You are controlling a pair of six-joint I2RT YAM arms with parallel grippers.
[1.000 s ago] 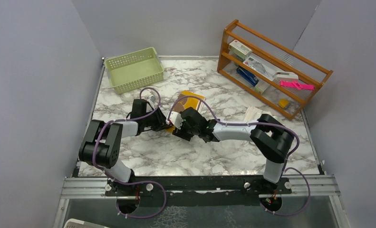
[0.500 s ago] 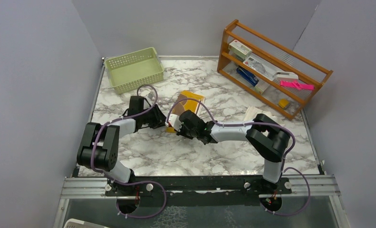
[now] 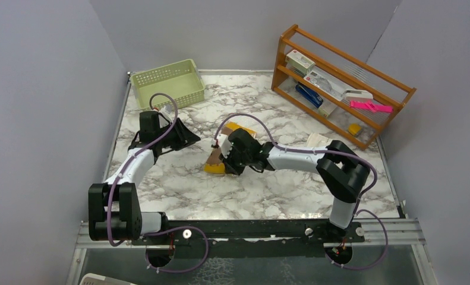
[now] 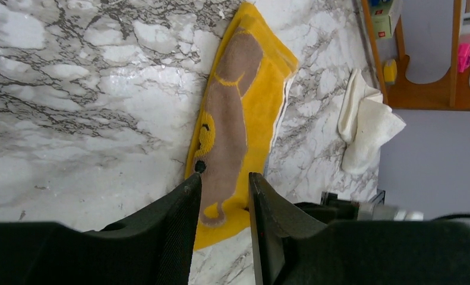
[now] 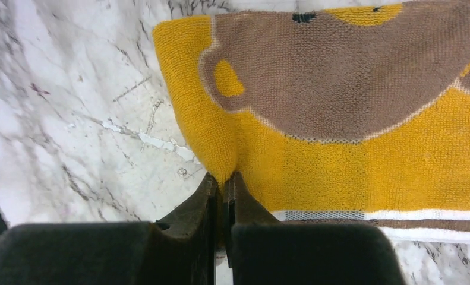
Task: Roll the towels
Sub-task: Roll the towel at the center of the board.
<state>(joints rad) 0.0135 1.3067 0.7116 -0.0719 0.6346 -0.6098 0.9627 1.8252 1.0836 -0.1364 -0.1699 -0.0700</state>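
The top camera looks steeply down from above and behind the arm bases, taking in the whole marble table [image 3: 179,184] and the wooden rack [image 3: 339,83]. The left wrist camera looks from some way above the surface, past the left gripper [image 4: 223,178], onto the yellow towel [image 4: 262,101], the cream towel [image 4: 366,127] and the rack's end, all of which the top view shares. The right wrist camera sits close behind the right gripper [image 5: 223,178], its view filled by one corner of that yellow towel.
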